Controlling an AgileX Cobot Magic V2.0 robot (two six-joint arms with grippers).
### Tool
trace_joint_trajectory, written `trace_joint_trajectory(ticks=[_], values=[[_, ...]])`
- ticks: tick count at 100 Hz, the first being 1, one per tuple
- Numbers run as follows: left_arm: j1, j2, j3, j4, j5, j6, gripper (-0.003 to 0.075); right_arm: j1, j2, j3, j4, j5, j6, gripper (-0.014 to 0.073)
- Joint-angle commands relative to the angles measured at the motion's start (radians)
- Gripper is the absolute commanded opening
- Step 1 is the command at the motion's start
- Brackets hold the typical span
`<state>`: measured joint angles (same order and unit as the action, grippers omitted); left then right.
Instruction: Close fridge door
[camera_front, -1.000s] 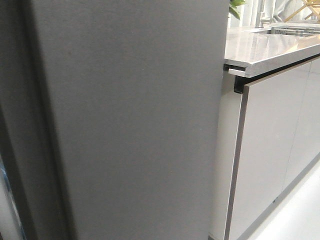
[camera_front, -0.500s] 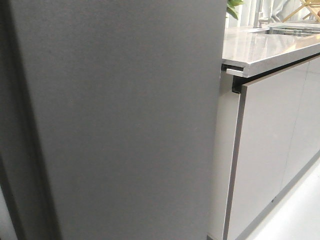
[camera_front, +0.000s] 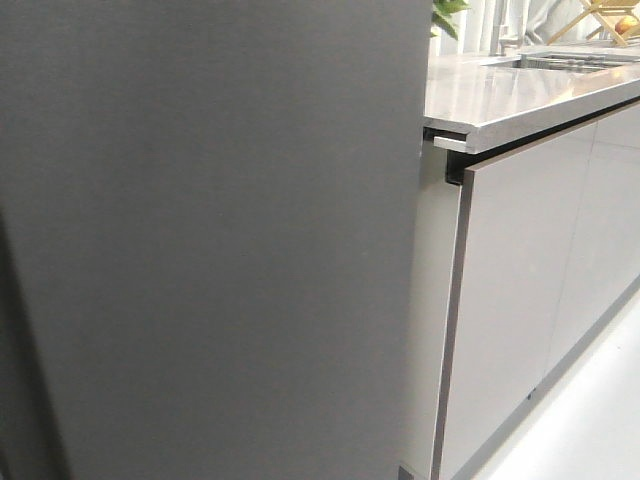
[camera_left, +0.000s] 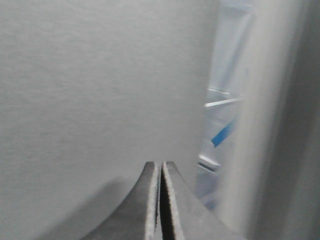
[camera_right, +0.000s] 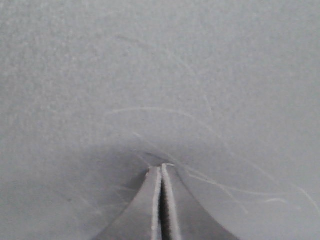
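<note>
The fridge door (camera_front: 220, 240) is a matte dark grey slab that fills most of the front view; neither gripper shows there. In the left wrist view my left gripper (camera_left: 160, 165) is shut and empty, its tips at or very close to a plain grey face (camera_left: 100, 90). Past that face's edge I see a strip of white lining with clear plastic bins and blue tape (camera_left: 223, 134), then a grey panel (camera_left: 290, 130). In the right wrist view my right gripper (camera_right: 161, 168) is shut and empty, its tips against a scratched grey surface (camera_right: 160, 75).
To the right of the slab stand glossy light grey cabinet fronts (camera_front: 520, 270) under a grey countertop (camera_front: 520, 95), with a sink and a plant at the back. Pale floor (camera_front: 590, 420) shows at the lower right. A darker strip (camera_front: 18, 400) runs along the slab's left edge.
The grey slab has spread further left across the front view. The darker strip and the white sliver at the lower left have shrunk. The cabinets have shifted left.
</note>
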<state>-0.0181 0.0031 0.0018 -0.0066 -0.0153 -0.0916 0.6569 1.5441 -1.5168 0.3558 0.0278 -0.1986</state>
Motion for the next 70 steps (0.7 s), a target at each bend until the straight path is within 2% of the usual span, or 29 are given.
trace_joint_trajectory(ticks=[1, 43, 70], values=[[-0.005, 0.019, 0.028, -0.002, -0.077, -0.004, -0.0021, 0.003, 0.032, -0.056, -0.017, -0.062, -0.009, -0.0076], [-0.005, 0.019, 0.028, -0.002, -0.077, -0.004, -0.0021, 0.012, 0.072, -0.065, -0.032, -0.127, -0.009, -0.0076], [-0.005, 0.019, 0.028, -0.002, -0.077, -0.004, -0.0021, 0.004, 0.031, -0.057, -0.163, -0.076, -0.009, -0.0076]])
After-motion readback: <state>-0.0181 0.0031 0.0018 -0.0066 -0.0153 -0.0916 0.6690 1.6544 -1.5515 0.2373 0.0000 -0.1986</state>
